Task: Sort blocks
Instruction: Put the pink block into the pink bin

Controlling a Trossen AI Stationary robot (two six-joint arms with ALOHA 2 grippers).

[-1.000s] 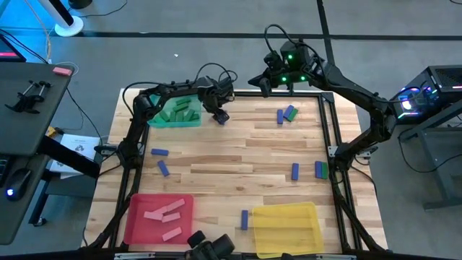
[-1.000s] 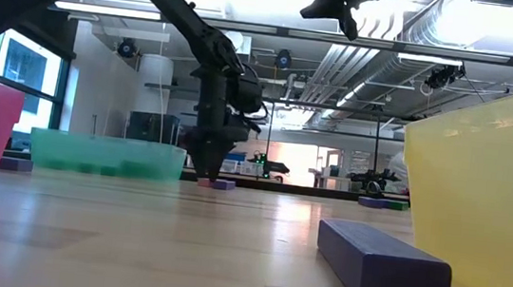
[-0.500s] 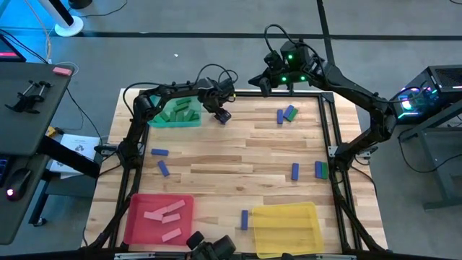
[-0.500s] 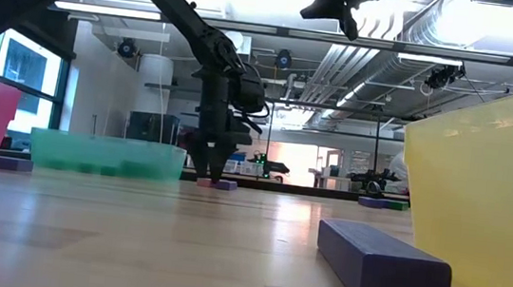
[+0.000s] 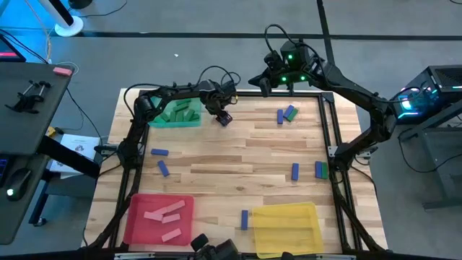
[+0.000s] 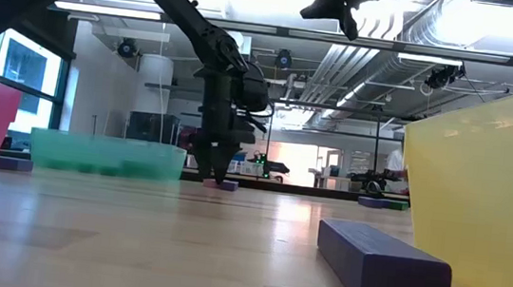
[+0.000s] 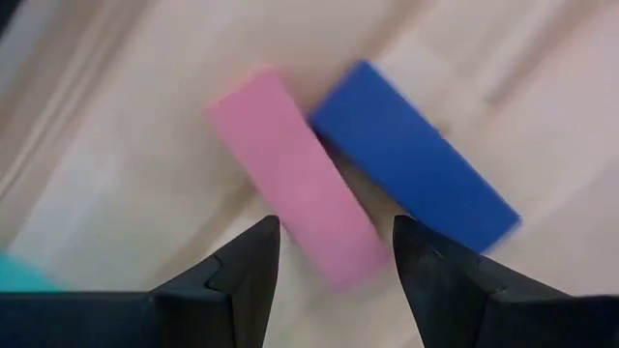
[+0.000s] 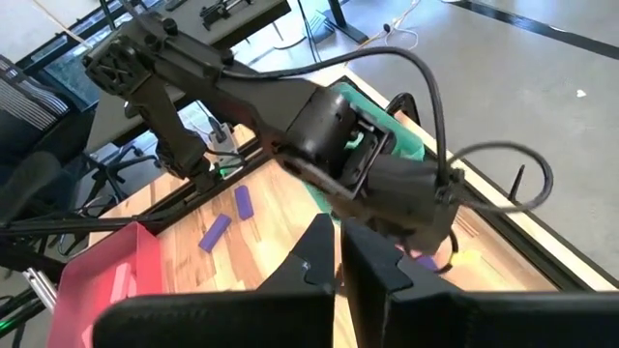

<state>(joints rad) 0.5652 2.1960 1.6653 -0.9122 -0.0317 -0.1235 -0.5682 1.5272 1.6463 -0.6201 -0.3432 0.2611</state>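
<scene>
A pink block (image 7: 290,174) and a blue block (image 7: 411,169) lie flat side by side on the wooden table, just right of the green tray (image 5: 175,113). My left gripper (image 5: 223,119) points straight down over them, low over the table (image 6: 215,173). It is open, and its fingers (image 7: 247,261) stand on either side of the pink block's near end with a gap on each side. My right gripper (image 5: 261,84) hangs high over the table's far edge, shut and holding nothing (image 8: 338,256).
The green tray holds green blocks, and the red tray (image 5: 160,218) at the near left holds pink ones. The yellow tray (image 5: 286,228) stands at the near right. Loose blue blocks (image 5: 162,160) and two green blocks (image 5: 291,112) lie scattered over the table.
</scene>
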